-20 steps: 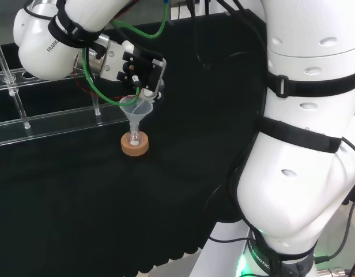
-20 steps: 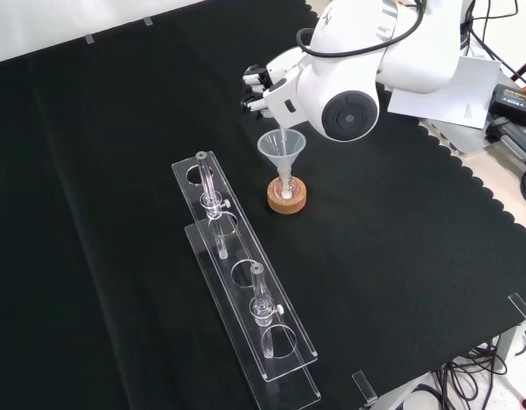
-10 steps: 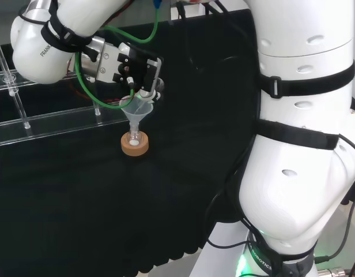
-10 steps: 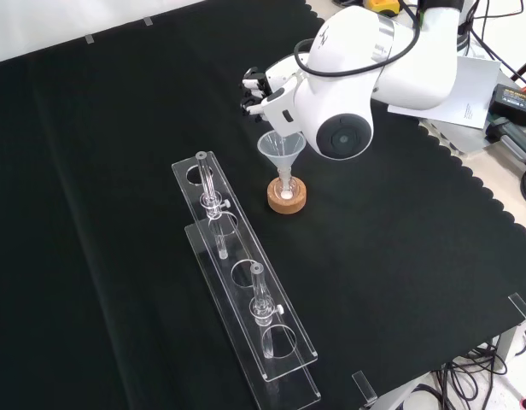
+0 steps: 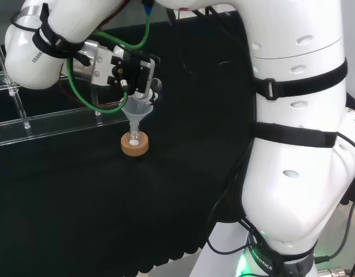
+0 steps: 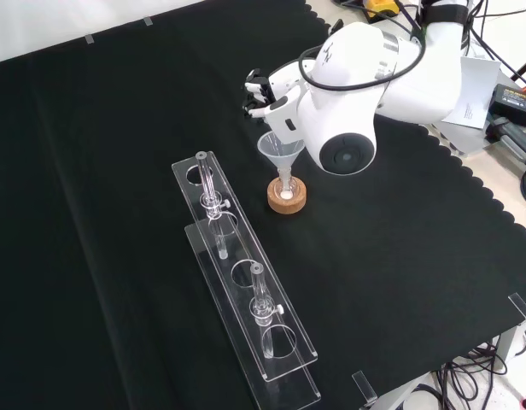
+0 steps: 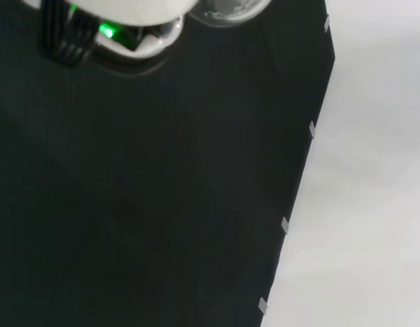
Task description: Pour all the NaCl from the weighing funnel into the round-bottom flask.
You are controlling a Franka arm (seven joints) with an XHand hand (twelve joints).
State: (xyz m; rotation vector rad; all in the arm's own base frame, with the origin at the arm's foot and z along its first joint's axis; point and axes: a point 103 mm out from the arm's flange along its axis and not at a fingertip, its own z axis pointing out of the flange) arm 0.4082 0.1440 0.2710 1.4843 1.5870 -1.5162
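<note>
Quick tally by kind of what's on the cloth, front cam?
Clear funnel: 1
Cork ring stand: 1
Clear rack: 1
Glass tubes upright in the rack: 2
Total: 5

Hand half behind arm link (fingers unclear)

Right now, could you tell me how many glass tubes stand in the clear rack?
2. In the front view, one tube stands near the rack's far end, by the cork stand; the other tube stands nearer the camera. More clear ware could go unseen.
</note>
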